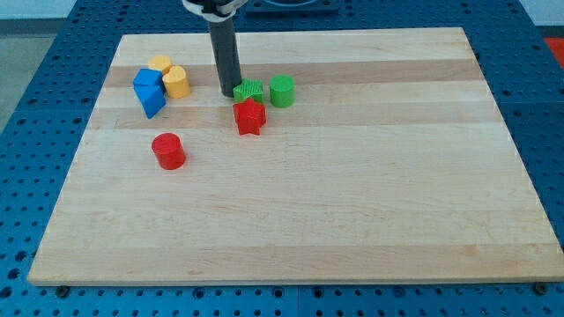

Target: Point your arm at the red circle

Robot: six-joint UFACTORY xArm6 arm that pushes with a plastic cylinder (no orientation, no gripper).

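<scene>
The red circle [167,150] is a short red cylinder on the wooden board, left of centre. My tip [228,93] rests on the board at the view's top centre, touching or just left of a green star block [249,90]. The red circle lies well below and to the left of my tip, with bare board between them. A red star block [250,115] sits just below and right of my tip.
A green cylinder [282,91] stands right of the green star. At upper left are two blue blocks [150,92] and two yellow blocks [171,77] clustered together. The board's edges [70,176] border a blue perforated table.
</scene>
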